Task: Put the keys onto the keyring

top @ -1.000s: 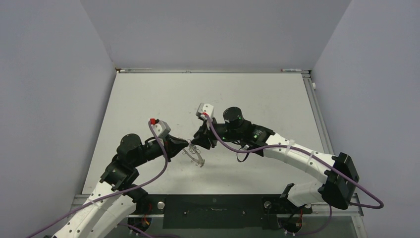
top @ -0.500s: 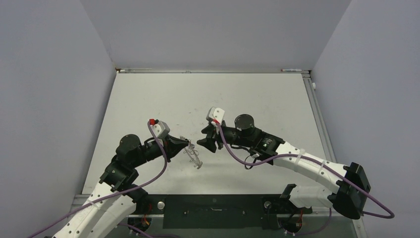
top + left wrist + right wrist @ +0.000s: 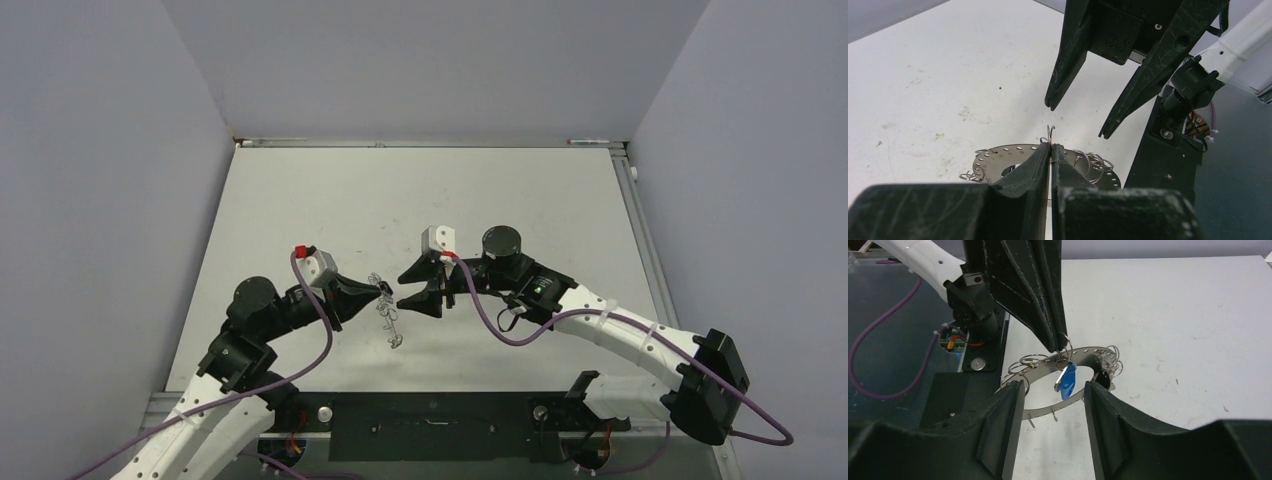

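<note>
Top view: left gripper (image 3: 383, 291) is pinching shut on a wire loop of the flat grey perforated metal keyring (image 3: 388, 310); right gripper (image 3: 400, 290) is facing it tip to tip, jaws parted, empty; both forearms are reaching inward, well above the white table (image 3: 300, 200).
Left wrist view: ring is hanging tilted below the fingertips; left arm should be holding it dead steady.
Right wrist view: blue-headed silver key (image 3: 1066, 381) is dangling from a loop; black key not discernible.

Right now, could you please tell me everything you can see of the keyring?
The keyring is a flat grey metal band with a wide central hole, a row of small holes along it and thin wire loops round its outer edge. It hangs tilted, pinched at one edge loop by the shut fingers of the left gripper. A blue-headed key dangles from it. The open right gripper is close but apart.
</note>
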Motion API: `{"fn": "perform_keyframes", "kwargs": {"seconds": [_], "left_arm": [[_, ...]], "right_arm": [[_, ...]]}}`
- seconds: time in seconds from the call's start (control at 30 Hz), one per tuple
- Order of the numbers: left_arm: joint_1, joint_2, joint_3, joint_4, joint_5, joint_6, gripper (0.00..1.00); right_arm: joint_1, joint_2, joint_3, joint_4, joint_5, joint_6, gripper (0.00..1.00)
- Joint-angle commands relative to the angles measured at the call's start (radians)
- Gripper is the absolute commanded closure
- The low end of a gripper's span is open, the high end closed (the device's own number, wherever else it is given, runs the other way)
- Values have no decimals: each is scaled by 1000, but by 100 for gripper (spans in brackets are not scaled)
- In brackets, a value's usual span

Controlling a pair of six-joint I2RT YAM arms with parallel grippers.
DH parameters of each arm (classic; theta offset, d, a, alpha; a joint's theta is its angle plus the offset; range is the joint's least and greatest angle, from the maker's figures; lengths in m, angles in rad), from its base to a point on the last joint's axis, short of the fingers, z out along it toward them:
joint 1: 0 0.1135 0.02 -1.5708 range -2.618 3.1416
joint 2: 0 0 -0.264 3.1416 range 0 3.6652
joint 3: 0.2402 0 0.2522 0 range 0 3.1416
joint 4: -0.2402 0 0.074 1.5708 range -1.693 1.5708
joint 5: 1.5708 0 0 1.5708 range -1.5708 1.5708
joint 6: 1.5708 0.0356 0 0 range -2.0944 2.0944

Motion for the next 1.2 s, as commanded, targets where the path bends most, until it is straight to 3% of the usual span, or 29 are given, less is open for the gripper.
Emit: {"fn": "perform_keyframes", "kwargs": {"seconds": [0.0,0.67,1.0,1.17], "left_arm": [[-3,-17,1,110,56,0,100],[-6,-21,-16,174,114,-23,100],[-10,-21,-17,176,116,-24,100],[-10,-23,-16,175,115,-25,100]], "right_arm": [[-10,8,20,109,-139,-20,53],[-15,73,63,150,-165,-4,64],[-20,85,59,195,-176,20,76],[-21,94,59,201,-195,24,77]]}}
